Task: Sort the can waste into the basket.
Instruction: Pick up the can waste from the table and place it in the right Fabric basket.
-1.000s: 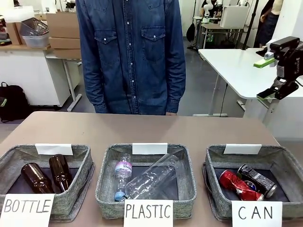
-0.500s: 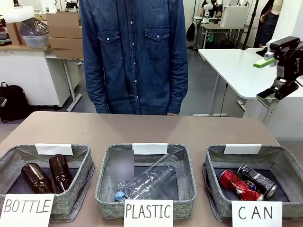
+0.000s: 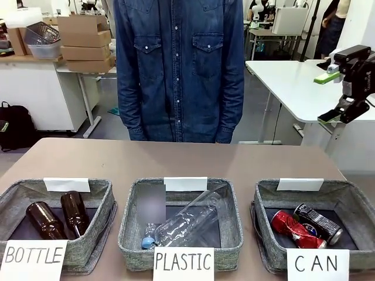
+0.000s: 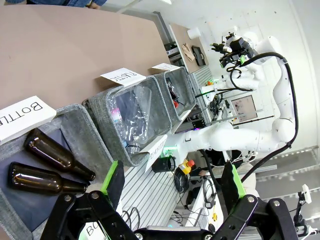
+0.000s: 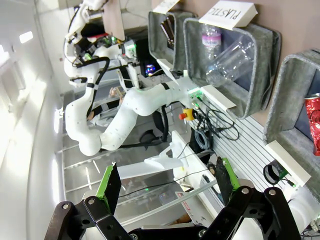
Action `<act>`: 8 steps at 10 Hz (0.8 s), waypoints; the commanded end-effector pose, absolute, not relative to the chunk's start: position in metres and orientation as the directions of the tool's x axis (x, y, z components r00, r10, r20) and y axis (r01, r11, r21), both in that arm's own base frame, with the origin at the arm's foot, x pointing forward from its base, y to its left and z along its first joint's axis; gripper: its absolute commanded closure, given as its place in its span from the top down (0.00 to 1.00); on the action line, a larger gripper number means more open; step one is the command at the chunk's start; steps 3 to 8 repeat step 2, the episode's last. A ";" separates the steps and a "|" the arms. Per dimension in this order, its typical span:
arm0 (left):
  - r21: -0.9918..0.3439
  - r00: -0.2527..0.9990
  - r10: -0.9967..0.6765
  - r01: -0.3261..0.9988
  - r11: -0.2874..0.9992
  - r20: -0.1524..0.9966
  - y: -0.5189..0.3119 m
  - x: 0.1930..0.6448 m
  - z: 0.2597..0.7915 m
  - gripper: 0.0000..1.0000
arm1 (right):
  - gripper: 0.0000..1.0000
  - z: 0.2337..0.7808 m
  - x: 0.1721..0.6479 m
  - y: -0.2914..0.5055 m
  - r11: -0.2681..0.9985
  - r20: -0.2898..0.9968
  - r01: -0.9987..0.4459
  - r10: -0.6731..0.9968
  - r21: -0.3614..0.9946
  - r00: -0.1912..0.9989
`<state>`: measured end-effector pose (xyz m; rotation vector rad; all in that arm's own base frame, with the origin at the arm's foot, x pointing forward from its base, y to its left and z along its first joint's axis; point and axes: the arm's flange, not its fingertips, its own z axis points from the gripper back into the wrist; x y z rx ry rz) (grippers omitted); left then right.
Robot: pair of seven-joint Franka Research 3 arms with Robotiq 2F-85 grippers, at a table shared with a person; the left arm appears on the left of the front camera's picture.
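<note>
Front view: we read "CAN" on the basket [image 3: 265, 202] holding both cans [image 3: 303, 225]; beside it "PLASTIC", "BOTTLE". Our right tool [image 3: 335, 93] and left tool [image 4: 172, 182] are spread, empty.

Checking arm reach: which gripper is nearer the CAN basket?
Right. The right gripper, open, hangs above the CAN basket's far right side; the left gripper, open, sits off past the bottle bin at the opposite end.

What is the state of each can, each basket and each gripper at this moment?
black can: lying on its side in the CAN basket, uncrushed.
red can: crushed, lying in the same basket beside the black one.
CAN basket: holds both cans.
PLASTIC basket: holds clear bottles lying down.
BOTTLE basket: holds two brown bottles lying down.
left gripper: open, empty.
right gripper: open, empty, raised off the table.
</note>
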<state>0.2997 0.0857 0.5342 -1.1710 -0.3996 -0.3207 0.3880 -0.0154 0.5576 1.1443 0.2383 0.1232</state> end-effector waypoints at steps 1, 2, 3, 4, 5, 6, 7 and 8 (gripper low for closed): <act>-0.813 0.879 -0.057 0.461 0.355 0.474 0.088 0.298 0.533 1.00 | 1.00 0.559 0.388 -0.013 0.405 -0.109 0.008 0.227 0.914 0.968; -0.813 0.879 -0.057 0.461 0.355 0.474 0.088 0.298 0.533 1.00 | 1.00 0.559 0.388 -0.013 0.405 -0.109 0.008 0.227 0.914 0.968; -0.813 0.879 -0.057 0.461 0.355 0.474 0.088 0.298 0.533 1.00 | 1.00 0.559 0.388 -0.013 0.405 -0.109 0.008 0.227 0.914 0.968; -0.813 0.879 -0.057 0.461 0.355 0.474 0.088 0.298 0.533 1.00 | 1.00 0.559 0.388 -0.013 0.405 -0.109 0.008 0.227 0.914 0.968; -0.813 0.879 -0.057 0.461 0.355 0.474 0.088 0.298 0.533 1.00 | 1.00 0.559 0.388 -0.013 0.405 -0.109 0.008 0.227 0.914 0.968; -0.813 0.879 -0.057 0.461 0.355 0.474 0.088 0.298 0.533 1.00 | 1.00 0.559 0.388 -0.013 0.405 -0.109 0.008 0.227 0.914 0.968; -0.813 0.879 -0.057 0.461 0.355 0.474 0.088 0.298 0.533 1.00 | 1.00 0.559 0.388 -0.013 0.405 -0.109 0.008 0.227 0.914 0.968; -0.813 0.879 -0.057 0.461 0.355 0.474 0.088 0.298 0.533 1.00 | 1.00 0.559 0.388 -0.013 0.405 -0.109 0.008 0.227 0.914 0.968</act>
